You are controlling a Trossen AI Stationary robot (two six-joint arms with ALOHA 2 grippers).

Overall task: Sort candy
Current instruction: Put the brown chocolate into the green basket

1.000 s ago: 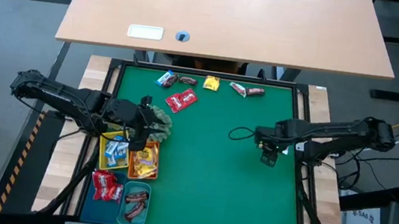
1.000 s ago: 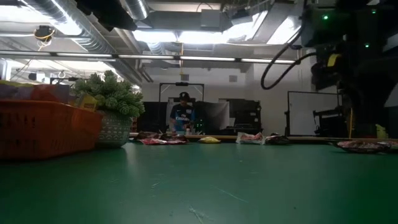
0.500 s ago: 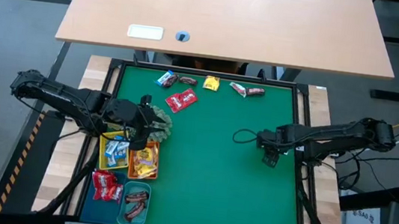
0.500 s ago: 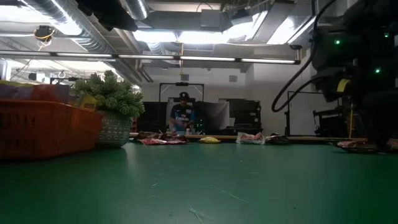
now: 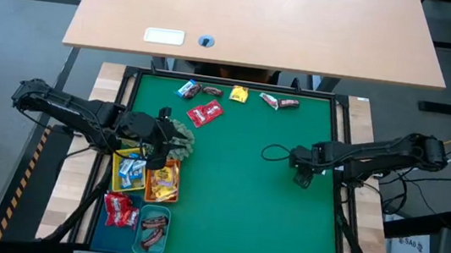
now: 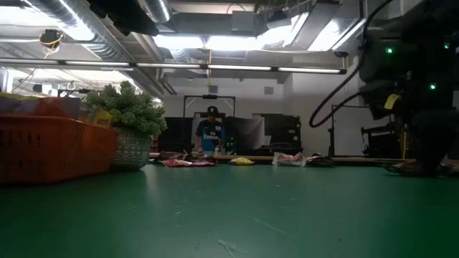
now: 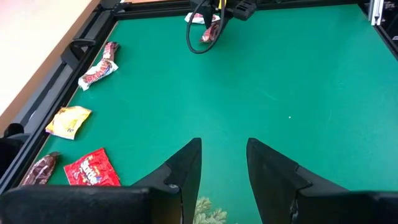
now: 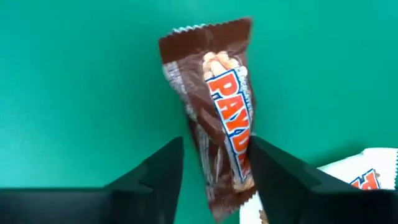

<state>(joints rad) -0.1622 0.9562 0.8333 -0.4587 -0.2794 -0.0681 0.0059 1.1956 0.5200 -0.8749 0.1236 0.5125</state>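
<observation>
- Candy lay in several spots: a loose cluster point(image 5: 211, 99) toward the mat's 12 o'clock edge, sorted pieces in small trays point(image 5: 143, 194) near 8 o'clock, and a brown bar point(image 8: 217, 137) with a white-wrapped piece point(image 8: 364, 174) near 3 o'clock.
- The right gripper point(image 5: 302, 176) hung over that brown bar, its 2 fingers point(image 8: 155, 171) spread on either side of the wrapper, not clamping it.
- The left gripper point(image 5: 158, 146) waited beside a spiky plant ball point(image 5: 179, 134) above the trays, fingers point(image 7: 186, 165) parted, holding nothing.

A pale wooden desk point(image 5: 255, 19) stands behind; ceiling lights point(image 6: 215, 43) glow, seemingly fluorescent.
</observation>
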